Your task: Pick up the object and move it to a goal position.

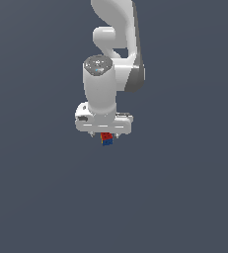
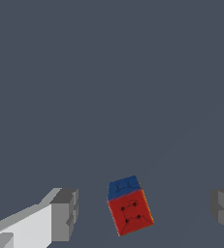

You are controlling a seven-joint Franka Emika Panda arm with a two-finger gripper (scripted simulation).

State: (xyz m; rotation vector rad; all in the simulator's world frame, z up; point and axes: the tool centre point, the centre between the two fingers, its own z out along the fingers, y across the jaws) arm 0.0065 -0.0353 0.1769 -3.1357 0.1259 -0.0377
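Observation:
The object is a tiny cube-like block with a red face, a blue face and an orange edge. In the exterior view the block (image 1: 106, 139) shows just under the white gripper (image 1: 105, 136), its red and blue faces in plain view. In the wrist view the block (image 2: 129, 207) lies on the dark grey floor between the two grey fingertips (image 2: 65, 213), with clear gaps on both sides. The gripper (image 2: 145, 210) is open and touches nothing.
The white arm (image 1: 113, 54) rises from the hand toward the top of the exterior view. A plain dark grey surface (image 1: 184, 197) fills the rest of both views. No goal marker shows.

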